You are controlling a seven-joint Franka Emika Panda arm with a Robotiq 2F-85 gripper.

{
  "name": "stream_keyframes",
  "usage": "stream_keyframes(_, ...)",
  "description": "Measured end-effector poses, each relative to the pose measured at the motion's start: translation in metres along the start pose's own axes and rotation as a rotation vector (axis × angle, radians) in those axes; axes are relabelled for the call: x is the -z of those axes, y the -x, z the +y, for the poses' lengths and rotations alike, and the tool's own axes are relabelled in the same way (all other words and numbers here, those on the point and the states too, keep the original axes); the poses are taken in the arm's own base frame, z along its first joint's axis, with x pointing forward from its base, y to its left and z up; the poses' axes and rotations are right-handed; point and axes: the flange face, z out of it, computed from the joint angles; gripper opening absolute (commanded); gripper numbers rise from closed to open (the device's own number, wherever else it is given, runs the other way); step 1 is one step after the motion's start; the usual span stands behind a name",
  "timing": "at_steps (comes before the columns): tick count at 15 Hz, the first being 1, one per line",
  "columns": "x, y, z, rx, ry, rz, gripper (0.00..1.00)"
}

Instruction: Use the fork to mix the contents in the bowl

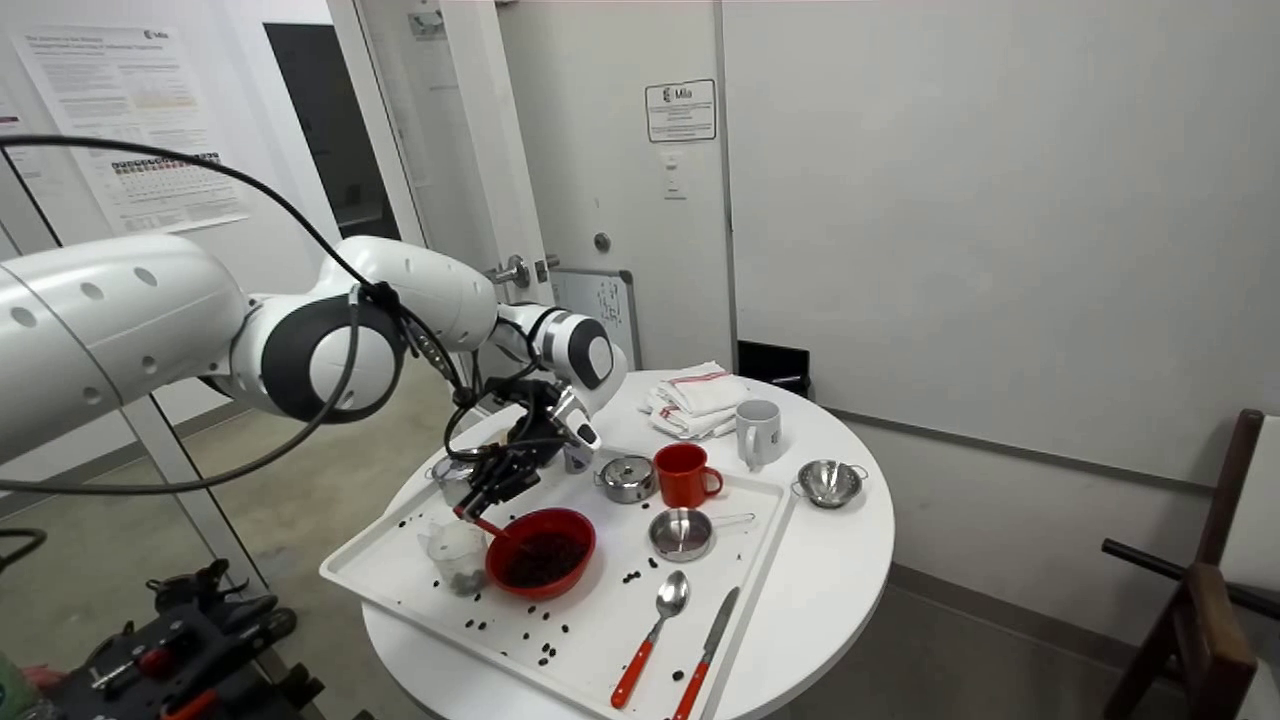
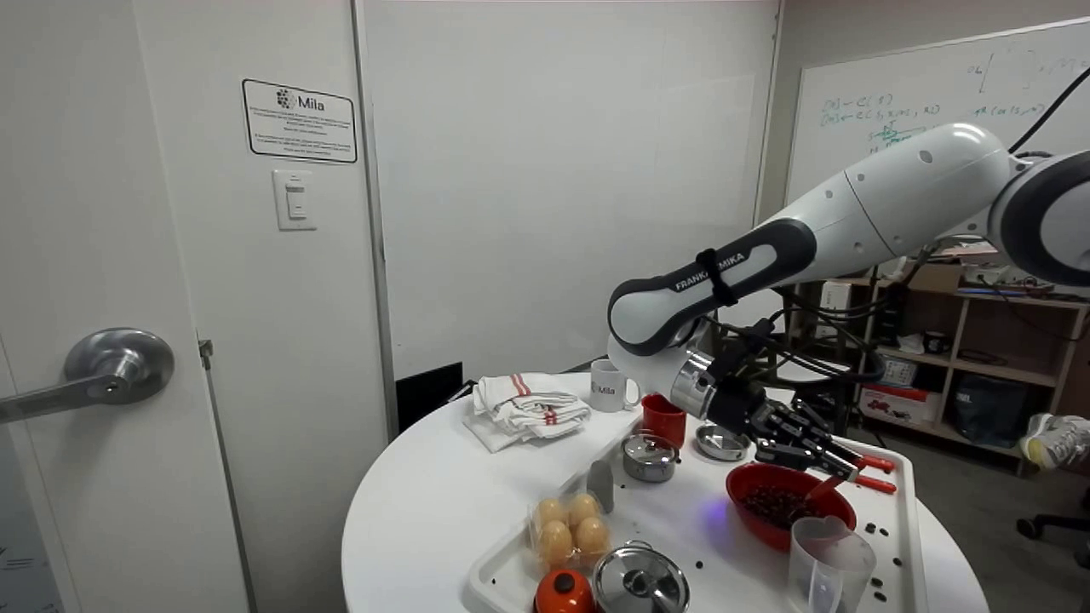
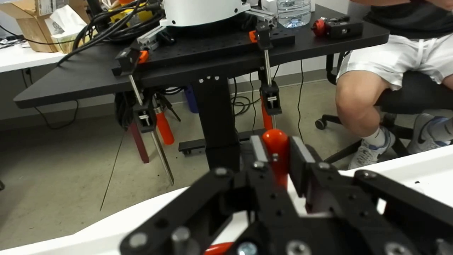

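This is a robotics lab with office furnishings. Over the round white table [image 1: 838, 560] reaches a jointed arm [image 2: 920, 194], its Franka Emika lettering readable. Past the table's edge, the wrist view shows a black bench [image 3: 70, 83] carrying clamps [image 3: 127, 60] and a white robot base [image 3: 205, 12], plus a wheeled chair [image 3: 421, 92]. Beyond the table, in an exterior view, are a whiteboard [image 2: 937, 89] of handwritten formulas and cluttered shelves [image 2: 1013, 371]. A Mila sign [image 1: 681, 110] hangs beyond the table, a printed poster [image 1: 130, 125] well apart from it.

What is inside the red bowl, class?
Dark pieces sit inside the red bowl, and a utensil held by the tool reaches in. The pieces cover the bowl's floor; the utensil's tip is unclear.
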Motion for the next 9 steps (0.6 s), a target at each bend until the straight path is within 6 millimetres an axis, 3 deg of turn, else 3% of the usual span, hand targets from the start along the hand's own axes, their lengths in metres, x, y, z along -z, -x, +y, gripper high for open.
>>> stream_keyframes(3,0.003,-0.003,0.02,-0.016,-0.026,-0.001,0.08)
stream_keyframes(9,0.001,-0.013,0.082,-0.047,-0.124,-0.034,0.08)
